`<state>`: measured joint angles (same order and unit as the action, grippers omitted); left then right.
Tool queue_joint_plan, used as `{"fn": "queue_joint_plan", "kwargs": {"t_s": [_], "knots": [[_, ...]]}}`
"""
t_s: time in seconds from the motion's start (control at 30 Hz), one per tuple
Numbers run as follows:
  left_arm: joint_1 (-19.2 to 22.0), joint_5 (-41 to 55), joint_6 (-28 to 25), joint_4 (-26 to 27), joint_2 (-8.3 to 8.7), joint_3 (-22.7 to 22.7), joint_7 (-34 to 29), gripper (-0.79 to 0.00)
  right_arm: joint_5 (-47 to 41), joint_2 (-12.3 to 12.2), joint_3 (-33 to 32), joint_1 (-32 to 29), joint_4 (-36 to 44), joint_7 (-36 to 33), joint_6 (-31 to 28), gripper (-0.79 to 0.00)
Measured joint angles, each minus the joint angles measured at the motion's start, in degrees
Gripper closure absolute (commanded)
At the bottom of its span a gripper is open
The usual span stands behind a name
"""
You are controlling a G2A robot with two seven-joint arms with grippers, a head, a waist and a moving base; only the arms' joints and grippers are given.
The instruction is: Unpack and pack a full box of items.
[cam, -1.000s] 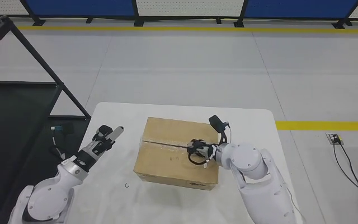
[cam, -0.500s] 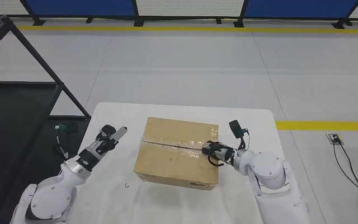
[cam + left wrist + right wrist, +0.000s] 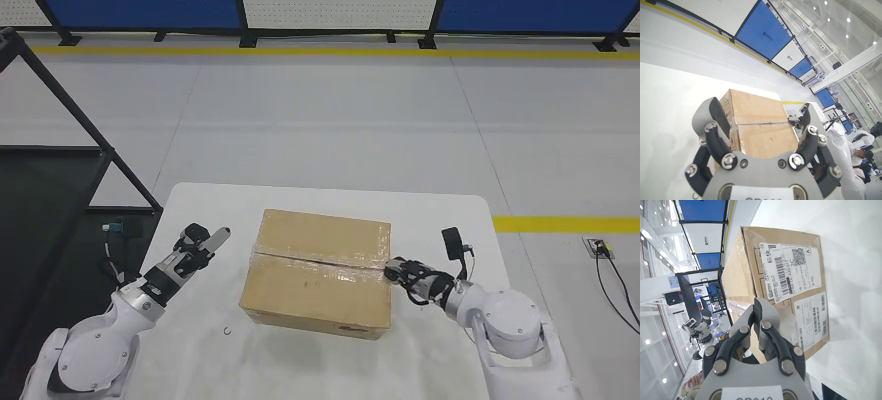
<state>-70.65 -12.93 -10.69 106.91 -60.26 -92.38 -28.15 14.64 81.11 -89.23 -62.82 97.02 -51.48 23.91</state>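
- A white table [image 3: 205,212] with rounded corners stands on a pale grey floor; its top is plain and smooth.
- A brown cardboard box [image 3: 318,272] rests flat on the table, about mid-way across and turned slightly askew to the table's edges.
- The box is closed. Its two top flaps meet in a dark seam running along its length, under shiny clear tape.
- White printed labels cover one side face of the box.
- A small dark item [image 3: 230,331], possibly a curved clip or ring, lies on the bare tabletop near the box's front corner, apart from it.
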Motion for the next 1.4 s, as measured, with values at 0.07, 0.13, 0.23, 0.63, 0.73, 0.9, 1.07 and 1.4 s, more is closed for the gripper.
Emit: {"fn": "queue_joint_plan", "kwargs": {"t_s": [0.07, 0.13, 0.23, 0.63, 0.73, 0.9, 1.07, 1.4], "knots": [[0.0, 0.0, 0.0, 0.0, 0.01, 0.0, 0.1, -0.785, -1.0, -0.2, -0.6, -0.6, -0.1, 0.1, -0.7, 0.0], [-0.1, 0.0, 0.0, 0.1, 0.02, 0.0, 0.1, -0.785, -2.0, -0.4, -1.1, -1.3, -0.4, 0.3, -1.6, 0.0], [-0.2, -0.2, 0.1, 0.2, 0.04, 0.0, 0.0, -0.785, -3.2, -0.7, -1.5, -1.9, -0.9, 0.8, -2.4, 0.0], [-0.5, -0.8, 0.6, 0.7, 0.11, 0.1, 0.0, -0.785, -6.1, -1.7, -0.7, -1.4, -4.1, 1.5, -4.6, 0.0], [-0.7, -0.8, 0.7, 0.9, 0.12, 0.0, 0.1, -0.785, -6.5, -1.9, -0.2, -0.6, -5.6, 1.4, -4.8, 0.0], [-1.1, -0.8, 0.8, 1.1, 0.14, -0.1, 0.4, -0.785, -6.9, -2.3, 0.8, 0.7, -8.1, 0.9, -4.9, 0.0], [-1.2, -0.8, 0.8, 1.2, 0.16, -0.2, 0.4, -0.785, -10.0, -2.4, -1.0, -0.4, -5.5, 6.0, -7.1, 0.0], [-1.5, -0.4, 0.4, 1.3, 0.19, -0.5, 0.8, -0.785, -11.1, -2.6, 3.3, -0.8, 1.7, 7.8, -8.1, 0.0]]}}
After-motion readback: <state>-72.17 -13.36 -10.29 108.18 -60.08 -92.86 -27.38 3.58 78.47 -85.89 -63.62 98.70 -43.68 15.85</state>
